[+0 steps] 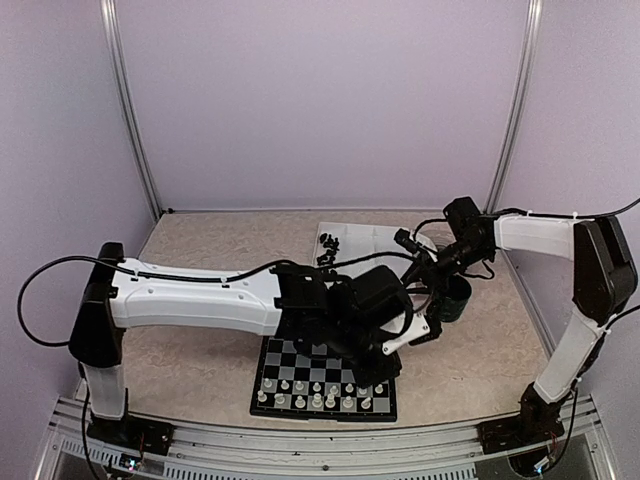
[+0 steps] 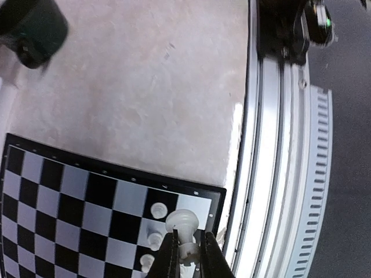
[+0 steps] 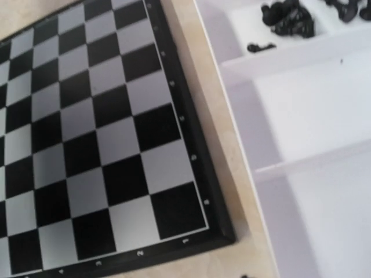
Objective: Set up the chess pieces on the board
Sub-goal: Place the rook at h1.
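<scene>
While the left jaws are clamped on a white piece [image 2: 183, 222], that piece hangs over the near right corner of the board [image 2: 58, 197]. Its base is clear of the square.

- Other white pieces [image 2: 157, 209] stand just beside it, filling the near rows.
- Black pieces [image 3: 287, 17] lie in the white tray [image 3: 301, 116], on the desk [image 2: 145, 87] beside the board.
- Right jaws: out of their own wrist view and too small in the top view, so cannot tell open or closed.

Risks, as judged:
- Letting go with the piece tilted or above the square could topple it into its neighbours.
- A fingertip [image 2: 169, 258] spreading wide might brush the adjacent piece.
- Both arms crowd the board's right side, so a sideways retreat could bring them into contact.
</scene>
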`<state>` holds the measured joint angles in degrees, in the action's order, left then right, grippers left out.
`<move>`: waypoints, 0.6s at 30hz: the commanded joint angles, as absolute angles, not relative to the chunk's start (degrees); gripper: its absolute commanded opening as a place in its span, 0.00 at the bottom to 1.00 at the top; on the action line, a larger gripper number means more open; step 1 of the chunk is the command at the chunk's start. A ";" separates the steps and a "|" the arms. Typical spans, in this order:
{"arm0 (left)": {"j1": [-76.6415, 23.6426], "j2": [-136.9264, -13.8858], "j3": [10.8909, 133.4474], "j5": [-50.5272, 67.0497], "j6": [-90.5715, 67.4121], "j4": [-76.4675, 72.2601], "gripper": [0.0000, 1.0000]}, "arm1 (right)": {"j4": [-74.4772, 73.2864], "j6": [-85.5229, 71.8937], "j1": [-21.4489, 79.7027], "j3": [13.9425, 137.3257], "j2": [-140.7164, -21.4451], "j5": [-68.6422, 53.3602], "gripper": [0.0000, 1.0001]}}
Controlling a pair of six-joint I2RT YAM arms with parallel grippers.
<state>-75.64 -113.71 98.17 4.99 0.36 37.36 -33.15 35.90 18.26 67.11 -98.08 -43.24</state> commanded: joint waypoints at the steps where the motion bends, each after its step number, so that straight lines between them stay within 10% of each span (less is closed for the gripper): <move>1: -79.33 -120.36 101.89 -2.28 6.64 47.63 0.04 | -33.61 35.56 18.50 67.83 -99.43 -42.19 0.41; 18: -80.33 -127.41 108.23 -3.26 8.88 50.63 0.07 | -35.41 37.15 18.72 67.36 -99.91 -43.81 0.44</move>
<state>-80.40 -125.73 106.52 -2.92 7.11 49.39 -33.87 36.40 18.35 67.11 -98.96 -42.70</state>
